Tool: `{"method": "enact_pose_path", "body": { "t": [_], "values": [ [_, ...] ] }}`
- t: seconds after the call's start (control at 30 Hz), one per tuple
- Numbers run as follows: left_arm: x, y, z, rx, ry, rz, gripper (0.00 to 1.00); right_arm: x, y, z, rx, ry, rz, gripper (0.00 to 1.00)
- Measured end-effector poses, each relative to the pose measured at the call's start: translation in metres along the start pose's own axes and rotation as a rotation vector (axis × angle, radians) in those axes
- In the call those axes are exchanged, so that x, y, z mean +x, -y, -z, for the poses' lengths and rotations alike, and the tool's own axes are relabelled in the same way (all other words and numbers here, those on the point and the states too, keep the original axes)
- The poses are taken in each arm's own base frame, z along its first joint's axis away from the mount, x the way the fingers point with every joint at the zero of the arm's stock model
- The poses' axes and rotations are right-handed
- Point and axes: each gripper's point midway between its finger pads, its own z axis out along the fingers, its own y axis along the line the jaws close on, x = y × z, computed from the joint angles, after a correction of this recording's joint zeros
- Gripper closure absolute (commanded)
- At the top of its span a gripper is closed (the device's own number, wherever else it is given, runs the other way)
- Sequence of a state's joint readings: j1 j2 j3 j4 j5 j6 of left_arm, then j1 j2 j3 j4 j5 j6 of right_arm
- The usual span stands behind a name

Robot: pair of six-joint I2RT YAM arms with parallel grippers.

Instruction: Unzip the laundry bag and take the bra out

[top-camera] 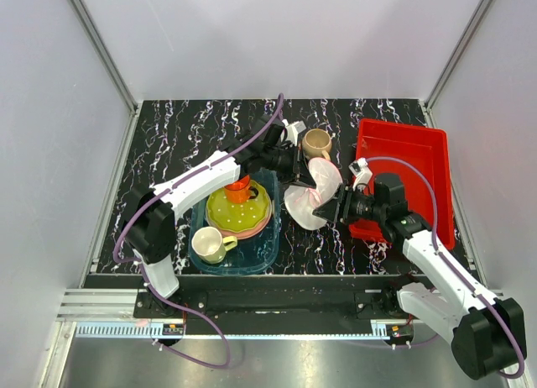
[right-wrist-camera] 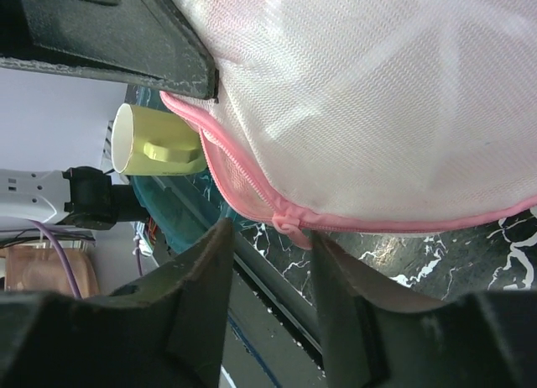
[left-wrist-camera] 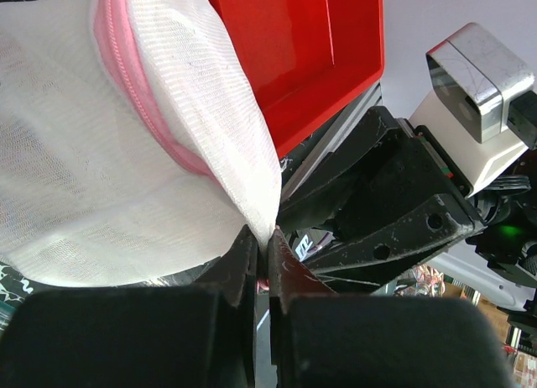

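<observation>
The laundry bag (top-camera: 312,196) is held up above the dark marbled table (top-camera: 185,136) just beside the red tray (top-camera: 403,165), on the side facing the teal bin (top-camera: 256,254), and it is caught between the two arms. The left gripper (top-camera: 300,175) meets it on the side away from the red tray, and the right gripper (top-camera: 330,210) sits at the edge nearest the red tray's near corner. From above, both sets of fingers show against the mesh. The left wrist view shows that the left gripper (left-wrist-camera: 262,238) is pinched tight on a fold of white mesh, with the pink zip edging (left-wrist-camera: 134,86) running up the bag and the red tray (left-wrist-camera: 302,52) behind it. The right wrist view shows the right gripper (right-wrist-camera: 268,237) with a narrow gap between its fingers (right-wrist-camera: 210,270). The end of the pink zip (right-wrist-camera: 289,224) lies in that gap; whether a finger touches it cannot be told. This view shows the yellow-green mug (right-wrist-camera: 155,140) past the bag. A pale pink tint through the mesh suggests the bra (top-camera: 325,180) inside.
</observation>
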State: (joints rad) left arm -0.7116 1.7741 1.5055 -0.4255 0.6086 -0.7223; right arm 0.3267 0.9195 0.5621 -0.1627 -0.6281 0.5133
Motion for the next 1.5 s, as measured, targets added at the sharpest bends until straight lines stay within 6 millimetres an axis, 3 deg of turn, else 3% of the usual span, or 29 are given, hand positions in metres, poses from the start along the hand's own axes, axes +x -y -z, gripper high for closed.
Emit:
{"method": "enact_pose_path", "body": {
  "t": [0.27,0.37,0.4,0.43,0.5,0.93,1.37,1.5],
  "values": [
    [0.0,0.0,0.0,0.0,0.0,0.0,1.0,0.001,0.0,-0.001,-0.001,-0.005,-0.007,0.62],
    [0.0,0.0,0.0,0.0,0.0,0.0,1.0,0.0,0.001,-0.001,0.003,-0.002,-0.008,0.7],
    [0.0,0.0,0.0,0.0,0.0,0.0,1.0,0.0,0.001,-0.001,0.006,0.0,-0.008,0.74],
    [0.0,0.0,0.0,0.0,0.0,0.0,1.0,-0.001,0.002,-0.001,0.01,0.003,-0.01,0.89],
    [0.0,0.0,0.0,0.0,0.0,0.0,1.0,-0.002,0.003,-0.001,0.018,0.011,-0.005,1.0],
    [-0.001,-0.004,0.001,-0.006,0.002,-0.015,1.0,-0.007,0.015,0.011,0.124,0.078,-0.022,1.0],
    [-0.009,-0.019,0.01,-0.04,0.013,0.014,1.0,0.005,0.035,0.018,0.232,0.051,-0.035,1.0],
    [-0.023,-0.014,0.016,-0.041,0.038,0.007,1.0,0.004,0.033,0.019,0.231,0.059,-0.039,1.0]
  ]
}}
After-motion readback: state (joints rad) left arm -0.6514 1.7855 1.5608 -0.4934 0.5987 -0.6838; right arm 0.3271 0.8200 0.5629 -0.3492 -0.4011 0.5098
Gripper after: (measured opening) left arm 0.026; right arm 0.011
